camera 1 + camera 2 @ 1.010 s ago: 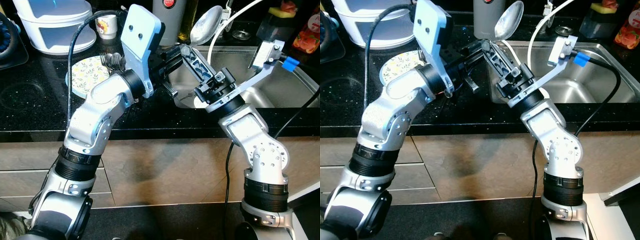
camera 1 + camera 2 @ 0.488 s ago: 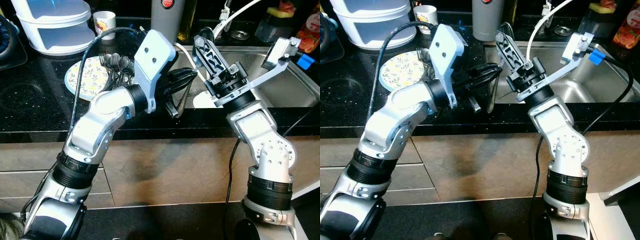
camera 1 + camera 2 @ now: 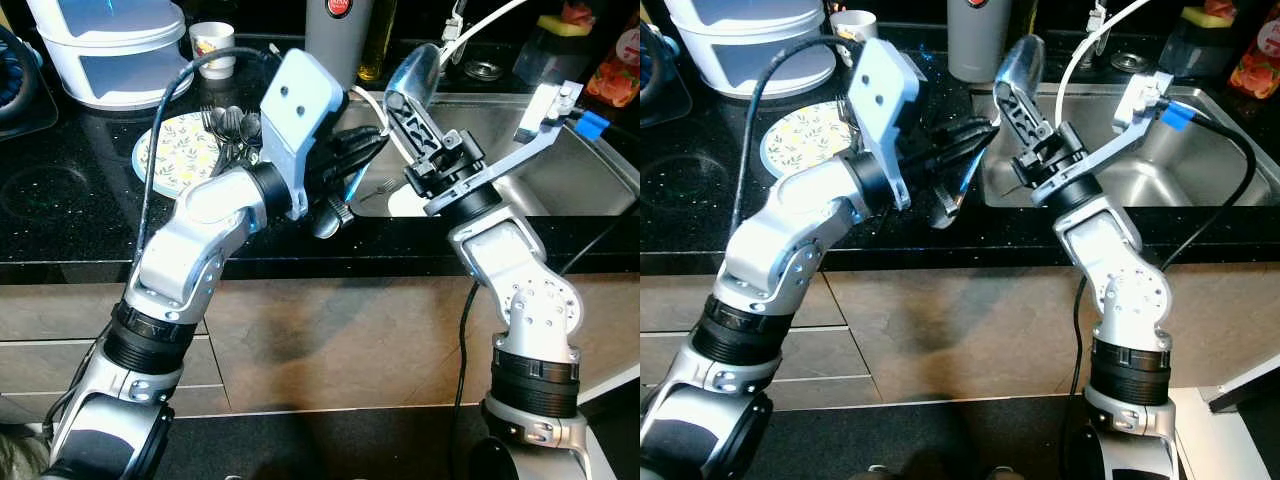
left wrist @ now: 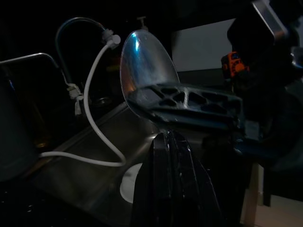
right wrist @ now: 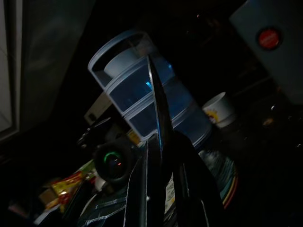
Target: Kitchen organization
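My right gripper (image 3: 398, 100) is raised over the left part of the sink (image 3: 560, 170). It is shut on the handle of a large metal spoon (image 3: 413, 68), whose bowl points up and away. The left wrist view shows that spoon (image 4: 142, 61) above one right finger (image 4: 189, 101). The right wrist view shows the spoon (image 5: 158, 99) edge-on. My left gripper (image 3: 375, 145) sits just left of the right one, fingers pressed together. A thin metal utensil (image 3: 958, 192) slants down from them over the counter edge.
A floral plate (image 3: 180, 150) with several forks and spoons (image 3: 228, 122) lies on the black counter behind my left arm. A white stacked container (image 3: 110, 50), a small cup (image 3: 212, 40) and a steel canister (image 3: 338, 30) stand at the back. A white hose (image 3: 470, 25) arcs over the sink.
The right gripper has turned, so the spoon's bowl now shows its broad face. The left gripper has barely moved, and the hanging utensil has swung from upright to slanted.
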Controlling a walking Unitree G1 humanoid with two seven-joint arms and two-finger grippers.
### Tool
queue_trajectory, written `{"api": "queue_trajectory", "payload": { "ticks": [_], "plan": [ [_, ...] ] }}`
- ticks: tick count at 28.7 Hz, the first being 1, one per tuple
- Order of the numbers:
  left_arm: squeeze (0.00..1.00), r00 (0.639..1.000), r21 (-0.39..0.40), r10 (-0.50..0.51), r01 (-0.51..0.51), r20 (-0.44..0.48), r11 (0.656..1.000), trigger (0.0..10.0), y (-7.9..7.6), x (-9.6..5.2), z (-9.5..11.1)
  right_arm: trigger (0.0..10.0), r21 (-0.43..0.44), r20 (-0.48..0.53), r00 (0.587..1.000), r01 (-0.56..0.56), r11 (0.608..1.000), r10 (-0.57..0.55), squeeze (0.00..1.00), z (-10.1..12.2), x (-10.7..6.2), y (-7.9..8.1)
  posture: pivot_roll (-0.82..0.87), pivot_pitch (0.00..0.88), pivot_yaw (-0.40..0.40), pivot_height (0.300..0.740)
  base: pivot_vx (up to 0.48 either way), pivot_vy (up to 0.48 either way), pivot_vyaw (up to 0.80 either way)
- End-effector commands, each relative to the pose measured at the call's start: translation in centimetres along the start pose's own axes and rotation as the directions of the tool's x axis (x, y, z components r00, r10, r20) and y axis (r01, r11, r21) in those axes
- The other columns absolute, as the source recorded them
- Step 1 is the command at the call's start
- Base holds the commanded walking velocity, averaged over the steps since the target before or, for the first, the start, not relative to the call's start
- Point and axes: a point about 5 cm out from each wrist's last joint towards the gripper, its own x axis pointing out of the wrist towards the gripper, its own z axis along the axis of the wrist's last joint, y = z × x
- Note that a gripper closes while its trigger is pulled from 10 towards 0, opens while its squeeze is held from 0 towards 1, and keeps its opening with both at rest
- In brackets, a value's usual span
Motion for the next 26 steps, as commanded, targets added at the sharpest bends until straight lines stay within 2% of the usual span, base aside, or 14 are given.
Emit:
{"api": "queue_trajectory", "payload": {
  "ticks": [1,7,8,9,10,11,16,17,19,20,21,22,23,26],
  "plan": [
    [0.0,1.0,-0.008,-0.016,0.016,0.006,1.0,10.0,-0.4,0.2,0.0,0.0,-0.041,0.023,1.0,0.005,0.999,-0.004,0.0,0.4,0.3,0.0,0.11,0.094,-0.055,0.74,0.0,0.0,0.0],
    [0.0,1.0,-0.022,-0.003,0.003,-0.001,1.0,10.0,-0.6,0.2,-0.5,0.0,-0.107,0.062,0.996,0.071,0.992,-0.064,0.0,0.9,0.6,-0.8,0.11,0.095,-0.06,0.74,0.0,0.0,0.0],
    [1.0,1.0,-0.025,-0.007,0.007,-0.004,1.0,10.0,-0.6,0.2,-0.6,0.0,-0.116,0.082,0.993,0.096,0.989,-0.087,0.0,1.2,0.8,-1.2,0.11,0.096,-0.061,0.74,0.0,0.0,0.0],
    [1.0,0.999,-0.026,0.035,-0.035,-0.007,0.999,10.0,-0.3,0.1,-0.6,10.0,-0.184,0.105,0.984,0.16,0.97,-0.142,0.0,1.5,1.0,-2.0,0.11,0.096,-0.061,0.74,0.0,0.0,0.0],
    [1.0,0.998,-0.024,0.067,-0.067,-0.009,0.997,10.0,0.0,0.0,-0.6,10.0,-0.235,0.121,0.977,0.2,0.951,-0.176,0.0,1.7,1.1,-2.5,0.11,0.096,-0.061,0.74,0.0,0.0,0.0],
    [0.0,0.994,-0.039,0.112,-0.111,0.007,0.993,10.0,0.7,-0.2,-0.4,10.0,-0.312,0.157,0.956,0.285,0.906,-0.246,0.0,2.0,1.3,-3.6,0.11,0.097,-0.061,0.74,0.0,0.0,0.0],
    [0.0,0.978,-0.073,0.206,-0.203,0.038,0.976,10.0,2.2,-0.8,0.2,10.0,-0.502,0.215,0.91,0.413,0.76,-0.353,0.0,2.2,1.6,-5.9,0.12,0.096,-0.065,0.74,0.0,0.0,0.0],
    [0.0,0.978,-0.073,0.206,-0.203,0.038,0.976,10.0,2.2,-0.8,0.2,10.0,-0.502,0.215,0.91,0.413,0.76,-0.353,0.0,2.2,1.6,-5.9,0.12,0.096,-0.065,0.74,0.0,0.0,0.0],
    [0.0,0.963,-0.087,0.267,-0.263,0.042,0.961,10.0,3.1,-1.2,0.3,10.0,-0.632,0.207,0.858,0.484,0.605,-0.47,0.0,1.2,1.9,-8.1,0.13,0.096,-0.069,0.74,0.0,0.0,0.0],
    [0.0,0.963,-0.087,0.267,-0.263,0.042,0.961,10.0,3.1,-1.2,0.3,10.0,-0.632,0.207,0.858,0.484,0.605,-0.47,0.0,1.2,1.9,-8.1,0.13,0.096,-0.069,0.74,0.0,0.0,0.0],
    [0.0,0.953,-0.087,0.302,-0.299,0.033,0.95,10.0,3.6,-1.4,0.2,10.0,-0.634,0.18,0.81,0.529,0.564,-0.558,0.87,0.2,1.8,-9.8,0.14,0.097,-0.071,0.74,0.0,0.0,0.0],
    [0.0,0.948,-0.085,0.316,-0.313,0.027,0.946,10.0,3.7,-1.4,0.1,10.0,-0.608,0.156,0.79,0.55,0.572,-0.593,0.87,-0.5,1.6,-10.5,0.14,0.097,-0.071,0.74,0.0,0.0,0.0],
    [0.0,0.944,-0.083,0.328,-0.325,0.023,0.942,10.0,3.8,-1.5,0.1,10.0,-0.583,0.136,0.773,0.568,0.581,-0.619,1.0,-1.0,1.5,-11.0,0.14,0.097,-0.071,0.74,0.0,0.0,0.0],
    [0.0,0.921,-0.063,0.39,-0.391,-0.018,0.918,10.0,4.6,-1.7,-0.3,10.0,-0.555,0.126,0.747,0.599,0.577,-0.653,1.0,-1.8,1.1,-11.8,0.15,0.098,-0.074,0.74,0.0,0.0,0.0]
  ]
}}
